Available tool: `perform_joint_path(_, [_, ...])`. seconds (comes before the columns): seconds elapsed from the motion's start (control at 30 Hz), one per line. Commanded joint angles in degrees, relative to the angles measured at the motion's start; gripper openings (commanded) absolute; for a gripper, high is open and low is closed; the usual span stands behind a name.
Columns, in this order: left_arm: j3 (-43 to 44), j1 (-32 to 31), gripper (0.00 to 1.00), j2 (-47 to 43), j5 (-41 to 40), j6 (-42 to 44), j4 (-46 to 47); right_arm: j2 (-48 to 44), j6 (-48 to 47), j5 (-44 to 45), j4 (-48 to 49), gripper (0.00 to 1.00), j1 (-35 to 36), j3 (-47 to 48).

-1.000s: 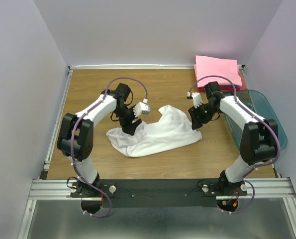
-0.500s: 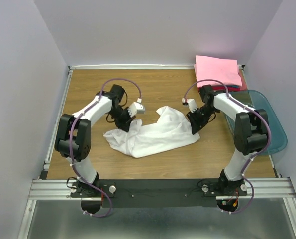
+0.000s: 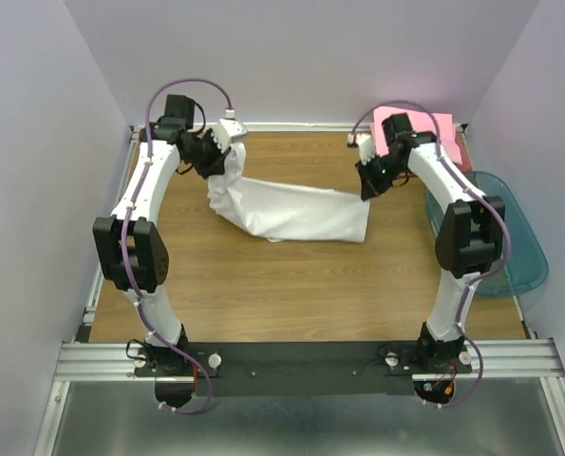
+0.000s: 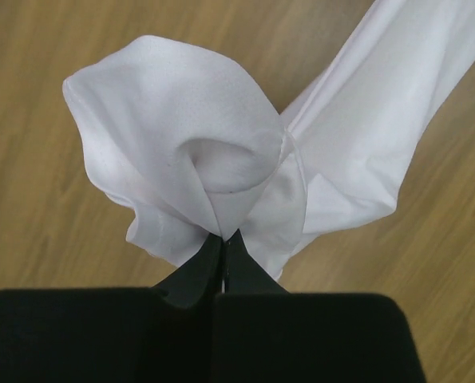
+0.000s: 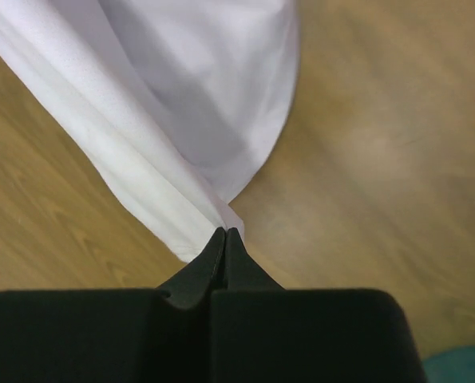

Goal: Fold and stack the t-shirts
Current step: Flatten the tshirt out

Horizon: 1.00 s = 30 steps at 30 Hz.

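1. Toward the far edge of the wooden counter [image 3: 291,285], the white cotton t-shirt [image 3: 296,209] hangs stretched, its long axis left-to-right between the arms.
2. At the right edge, the teal plastic bin [image 3: 524,249]: contents unclear.
3. Far right corner: the folded pink t-shirt [image 3: 417,133], nearer the right arm.
4. Pinched closed on the shirt's ends: left tool [image 4: 223,235], right tool [image 5: 223,231].

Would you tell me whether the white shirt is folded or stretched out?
Stretched out: the left pincer and right pincer each pinch one end of the white shirt, which spans between them.
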Motion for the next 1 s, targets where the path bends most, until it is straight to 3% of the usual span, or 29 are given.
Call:
perform_joint_path(0.0, [6.7, 4.0, 0.00, -1.6, 3.2, 4.6, -1.4, -2.0, 2.3, -0.9, 0.9, 0.00, -2.6, 7.9])
perform_joint_path(0.1, [0.1, 4.7, 0.00, -7.9, 2.5, 12.4, -3.0, -6.5, -0.4, -3.1, 0.8, 0.01, -2.9, 3.7])
perform_joint_path(0.17, [-6.6, 4.7, 0.02, -14.1, 2.1, 24.2, -6.6, -12.4, -2.6, -4.4, 0.7, 0.01, -2.7, -2.0])
perform_joint_path(0.23, [-20.2, 4.7, 0.14, -22.7, 0.5, 35.8, -9.2, -18.8, -8.8, -3.3, -0.4, 0.01, -1.3, -13.5])
perform_joint_path(0.3, [-33.9, 4.7, 0.27, -29.4, -4.3, 41.9, -8.3, -23.1, -14.1, 0.2, -0.3, 0.04, -0.5, -26.0])
perform_joint_path(0.33, [-37.7, 4.7, 0.32, -35.6, -5.9, 44.8, -7.7, -24.7, -15.3, 1.6, -0.4, 0.16, 0.2, -29.1])
perform_joint_path(0.37, [-40.6, 4.7, 0.45, -38.5, -7.4, 45.7, -7.1, -27.0, -15.9, 2.6, -0.4, 0.32, 0.3, -31.3])
perform_joint_path(0.4, [-45.3, 4.8, 0.50, -41.2, -9.6, 45.9, -6.2, -27.6, -15.6, 4.1, -0.6, 0.60, 0.3, -33.4])
perform_joint_path(0.47, [-47.9, 5.0, 0.59, -47.1, -9.4, 43.8, -2.6, -28.0, -12.6, 4.2, -0.6, 0.72, 0.2, -32.3])
perform_joint_path(0.57, [-47.2, 5.0, 0.64, -47.5, -6.5, 38.8, 0.9, -25.5, -9.6, 0.7, -0.5, 0.72, 0.2, -27.1])
perform_joint_path(0.63, [-44.2, 5.0, 0.63, -44.3, -3.6, 31.1, 3.2, -20.1, -5.7, -2.2, -0.6, 0.68, 0.2, -21.7])
perform_joint_path(0.67, [-41.4, 5.0, 0.62, -39.6, -2.2, 25.4, 3.6, -17.8, -4.3, -2.8, -0.8, 0.66, 0.2, -20.0])
perform_joint_path(0.83, [-34.7, 4.9, 0.56, -22.2, 2.3, 14.4, 1.3, -7.0, 1.9, -4.6, -0.2, 0.59, 0.2, -11.8])
perform_joint_path(0.97, [-33.5, 4.0, 0.46, -15.8, 3.7, 9.5, 3.3, -3.9, 1.6, -3.2, -0.1, 0.49, 0.6, -10.1])
